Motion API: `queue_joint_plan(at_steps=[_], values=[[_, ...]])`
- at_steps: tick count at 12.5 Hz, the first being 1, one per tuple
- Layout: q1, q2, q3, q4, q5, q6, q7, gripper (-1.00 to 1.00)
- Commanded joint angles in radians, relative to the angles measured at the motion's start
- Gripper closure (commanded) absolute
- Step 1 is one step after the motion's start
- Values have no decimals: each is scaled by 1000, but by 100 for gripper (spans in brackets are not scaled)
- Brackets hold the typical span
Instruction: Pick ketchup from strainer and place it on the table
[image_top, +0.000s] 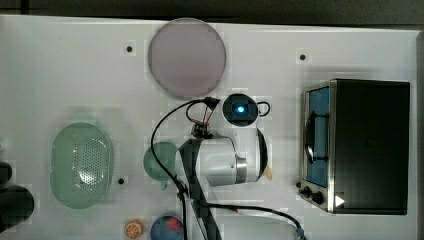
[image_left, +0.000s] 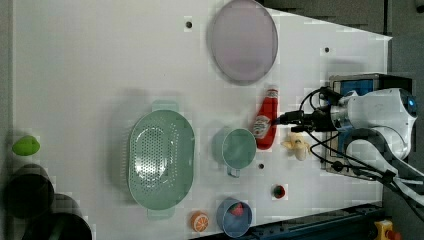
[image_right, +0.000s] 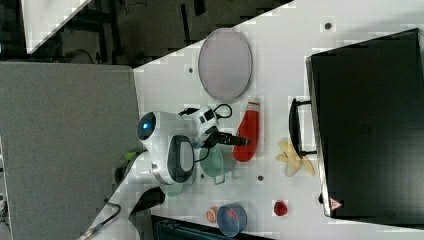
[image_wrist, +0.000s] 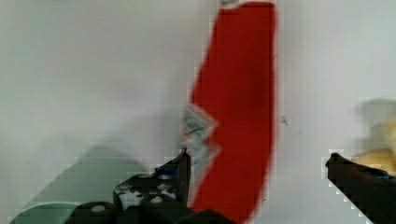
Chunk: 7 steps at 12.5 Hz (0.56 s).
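One ketchup (image_wrist: 238, 107) base hidden behind spread end effector (image_wrist: 257, 163) fingers.

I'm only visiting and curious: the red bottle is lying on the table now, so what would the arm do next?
Probably lift straight up and away. The ketchup already lies on the table, outside the strainer, and the gripper stands open around it, so nothing seems left but to clear off.

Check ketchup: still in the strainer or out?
Out. The ketchup lies flat on the table, beside the teal cup; the strainer holds nothing.
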Motion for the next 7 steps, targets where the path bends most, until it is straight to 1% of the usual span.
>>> queue_joint_plan(at_steps=[1, 3, 4, 5, 7], values=[[-10, -132, 31, 108, 0, -13, -32, -100], [-10, -214, 38, 187, 7, -120, 10, -100], [-10, -252, 37, 233, 22, -185, 68, -100], [-10, -284, 36, 278, 54, -261, 143, -100], [-10, -330, 31, 368, 147, -422, 312, -100]])
